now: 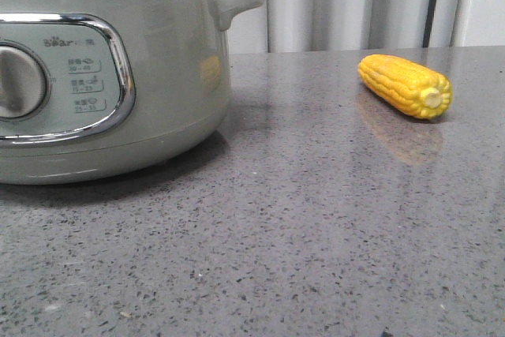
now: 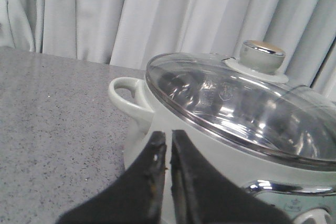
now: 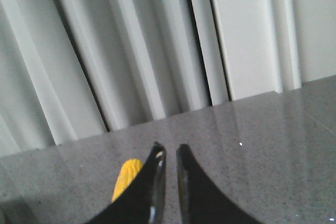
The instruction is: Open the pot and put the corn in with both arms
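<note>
The pot (image 1: 95, 69) stands at the bench's (image 1: 316, 219) left side, its glass lid (image 2: 236, 106) on, with the knob (image 2: 262, 56) on top. The corn (image 1: 405, 85) lies well apart from it, toward the far right edge, pale stem end facing the near side. The left gripper (image 2: 169, 145) hovers near the pot's rim, fingers almost closed, holding nothing. The right gripper (image 3: 169, 156) is likewise nearly closed and empty, above the bench, with the corn partly hidden behind one finger (image 3: 149, 182).
</note>
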